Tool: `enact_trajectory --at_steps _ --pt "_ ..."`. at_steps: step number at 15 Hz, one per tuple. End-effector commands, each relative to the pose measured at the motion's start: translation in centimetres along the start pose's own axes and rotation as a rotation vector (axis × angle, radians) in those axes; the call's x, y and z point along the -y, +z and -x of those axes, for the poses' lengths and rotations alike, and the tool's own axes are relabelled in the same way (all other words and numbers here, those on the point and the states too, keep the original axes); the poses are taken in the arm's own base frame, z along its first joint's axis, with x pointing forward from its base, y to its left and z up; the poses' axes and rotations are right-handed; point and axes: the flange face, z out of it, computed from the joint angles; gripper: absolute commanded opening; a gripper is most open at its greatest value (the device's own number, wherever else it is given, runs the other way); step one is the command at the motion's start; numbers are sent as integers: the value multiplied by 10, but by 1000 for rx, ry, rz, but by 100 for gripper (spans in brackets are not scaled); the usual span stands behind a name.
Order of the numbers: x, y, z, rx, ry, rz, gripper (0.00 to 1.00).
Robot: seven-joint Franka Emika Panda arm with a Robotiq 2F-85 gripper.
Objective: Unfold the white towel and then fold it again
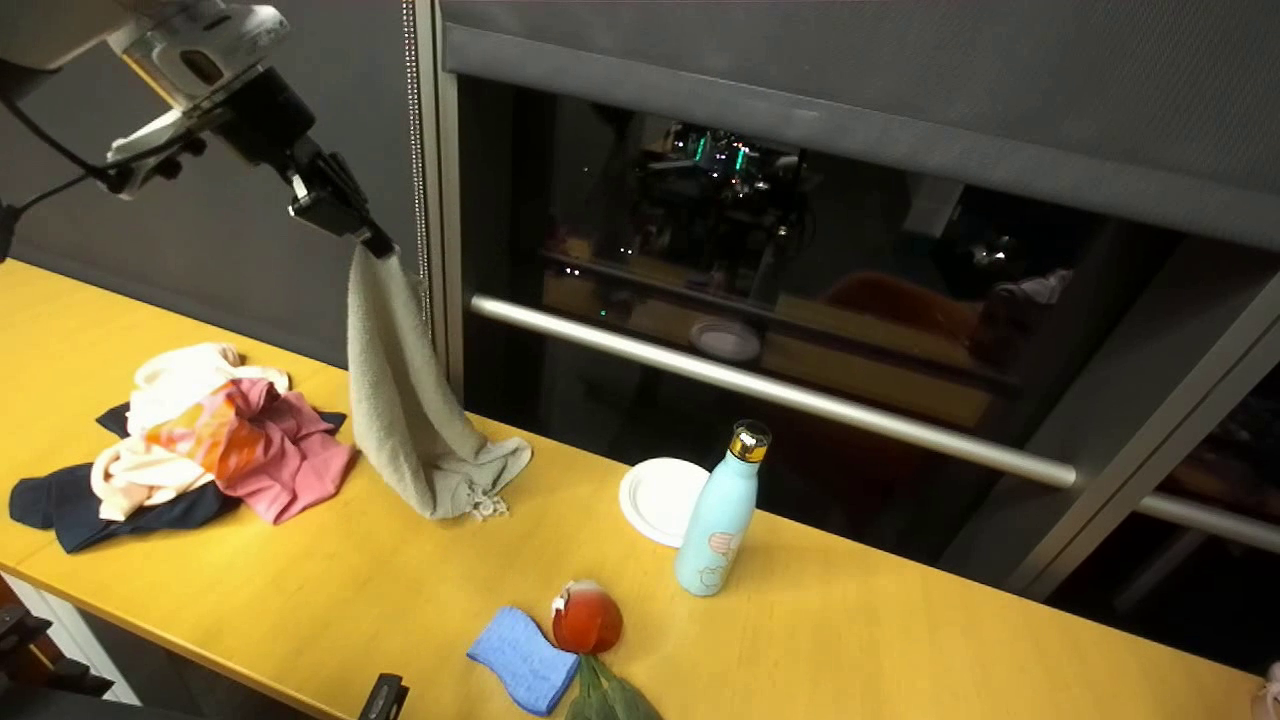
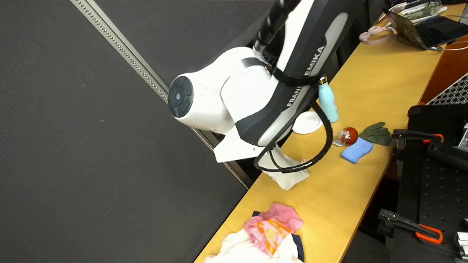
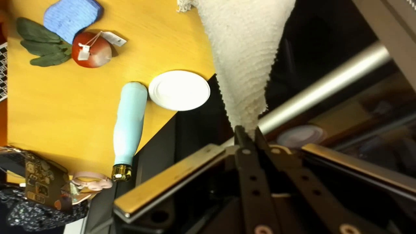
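Wrist view shows the thin fingers of the black metal gripper (image 3: 249, 132) pinched on one end of the soft, off-white cloth towel (image 3: 243, 52), in the upper middle of the frame. In an exterior view, the towel (image 1: 395, 390) hangs left of centre, its low end bunched at the yellow wooden table (image 1: 850, 620). This looks like the unfolding part. Go slowly: pull the pinched end sideways while lowering it, so the cloth lies flat. Miss the heap of pink, cream and dark blue clothes (image 1: 290, 445) at the left.
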Motion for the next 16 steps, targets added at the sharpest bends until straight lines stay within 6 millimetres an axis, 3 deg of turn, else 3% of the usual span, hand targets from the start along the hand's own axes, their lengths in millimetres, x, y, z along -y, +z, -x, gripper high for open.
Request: enact_trajectory --at_steps 1,7,13,16 --pt "-28 7 20 78 -182 -33 1" --pt "-62 28 56 186 -507 2 1" --pt "-77 49 95 259 -848 32 1" --pt "-92 64 99 274 -983 165 1"
